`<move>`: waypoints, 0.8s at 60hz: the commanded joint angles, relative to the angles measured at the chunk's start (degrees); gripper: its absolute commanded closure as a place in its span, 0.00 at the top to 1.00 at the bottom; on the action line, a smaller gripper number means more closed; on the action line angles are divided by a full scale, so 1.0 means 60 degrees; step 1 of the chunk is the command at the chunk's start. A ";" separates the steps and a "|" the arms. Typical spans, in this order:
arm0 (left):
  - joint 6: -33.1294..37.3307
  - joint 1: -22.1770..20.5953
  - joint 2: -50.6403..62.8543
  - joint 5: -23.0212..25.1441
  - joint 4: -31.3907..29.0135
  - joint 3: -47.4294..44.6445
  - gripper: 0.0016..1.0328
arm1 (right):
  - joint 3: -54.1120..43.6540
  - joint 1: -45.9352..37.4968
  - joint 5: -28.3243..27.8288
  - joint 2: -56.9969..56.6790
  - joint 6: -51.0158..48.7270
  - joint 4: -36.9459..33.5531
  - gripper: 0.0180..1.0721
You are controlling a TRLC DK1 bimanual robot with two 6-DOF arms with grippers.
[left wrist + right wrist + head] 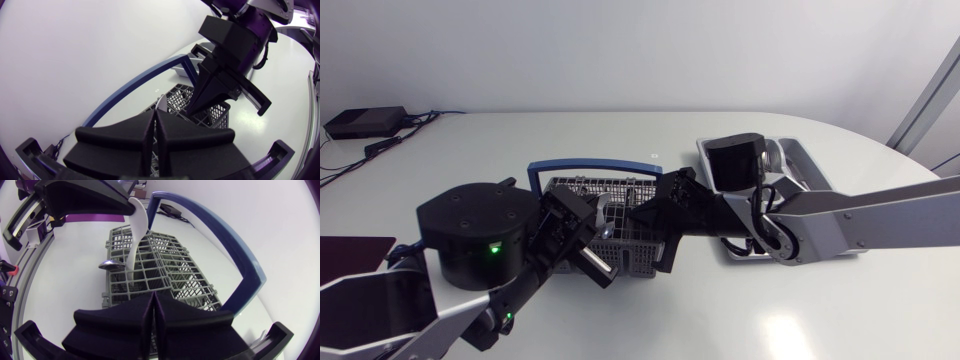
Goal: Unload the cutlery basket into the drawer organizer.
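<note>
The left gripper (pixel 154 117) is clamped tight on one spoon (pixel 136 230), pinching the top of its handle. The spoon hangs with its bowl low at one side of the cutlery basket (pixel 638 246). The right gripper (pixel 154 300) has its fingers pressed together with nothing between them, just above the basket's rim and near its blue handle (pixel 235 250). There is one basket, in the middle of the table (pixel 620 140). One drawer organizer (pixel 812 172) lies near it, partly under the right arm. I cannot tell whether more cutlery lies in the basket.
</note>
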 commanded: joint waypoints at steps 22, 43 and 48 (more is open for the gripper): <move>-0.0318 0.0062 0.0740 -0.0699 0.1993 -0.0159 0.03 | 0.0024 0.0178 0.0038 0.0317 0.0300 -0.0192 0.05; 0.0180 0.0311 -0.0198 -0.0699 0.1934 0.0031 0.03 | 0.0097 0.0163 0.0038 0.0537 0.0286 -0.0192 0.05; 0.0253 0.0311 -0.0213 -0.0699 0.1919 0.0060 0.03 | 0.0097 0.0178 0.0038 0.0610 0.0256 -0.0178 0.05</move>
